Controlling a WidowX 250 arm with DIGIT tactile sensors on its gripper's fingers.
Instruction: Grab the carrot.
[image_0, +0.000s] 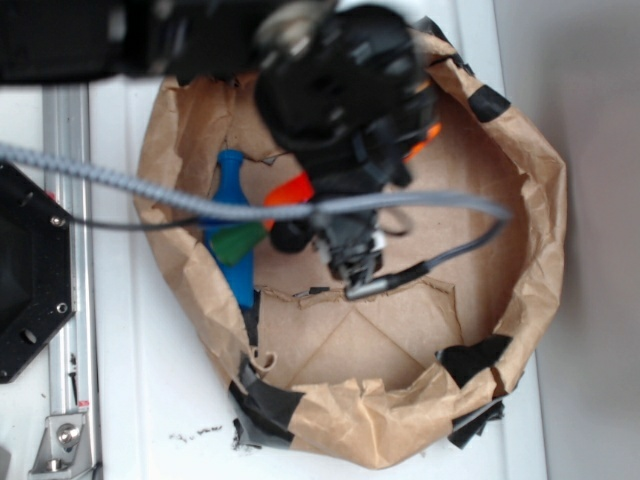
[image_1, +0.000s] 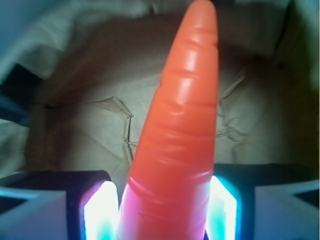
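1. At the far left of the exterior view sits a black mounting plate (image_0: 30, 270) beside a metal rail (image_0: 70, 200), on the white table (image_0: 160, 400); a grey braided cable (image_0: 150, 190) runs rightward from there over the paper bag.
2. Inside the brown paper bag (image_0: 520, 240), whose rolled rim is patched with black tape (image_0: 265, 405), a blue bottle-shaped toy (image_0: 232, 235) lies by the left wall. It plays no part in the task.
3. Next comes the carrot (image_0: 292, 187): its dark green top (image_0: 238, 242) lies over the blue toy, and orange shows on either side of the black gripper (image_0: 345, 120), which covers the middle of it.
4. In the wrist view the carrot (image_1: 177, 150) fills the gap between the 2 pads (image_1: 102, 212), which press against its flanks, so the jaws are pinching the carrot, with its tip pointing away over the bag floor.
5. I judge the grasp step to be made or nearly so. Whether the carrot rests on the floor or hangs clear, I cannot tell.
6. The next move calls for a straight upward lift with a firm squeeze, since the smooth tapered plastic could slip out, and for clearing the bag's rim.
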